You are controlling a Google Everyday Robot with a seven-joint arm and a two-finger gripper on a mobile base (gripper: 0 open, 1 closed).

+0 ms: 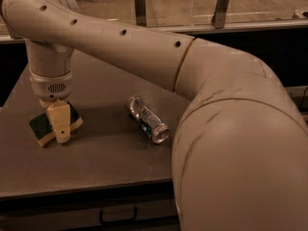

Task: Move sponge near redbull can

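The sponge (39,128), dark green on top with a pale yellow base, lies on the left part of the dark table (101,170). My gripper (59,123) points straight down over the middle of the sponge and covers part of it, low at the sponge's level. The redbull can (147,119), silver with blue markings and dented, lies on its side near the table's middle, about a sponge's length to the right of the sponge, its open end facing front right.
My large beige arm (231,129) spans the view from the lower right to the upper left. A glass-panelled rail (211,18) runs behind the table. A drawer handle (118,216) shows under the table's front edge.
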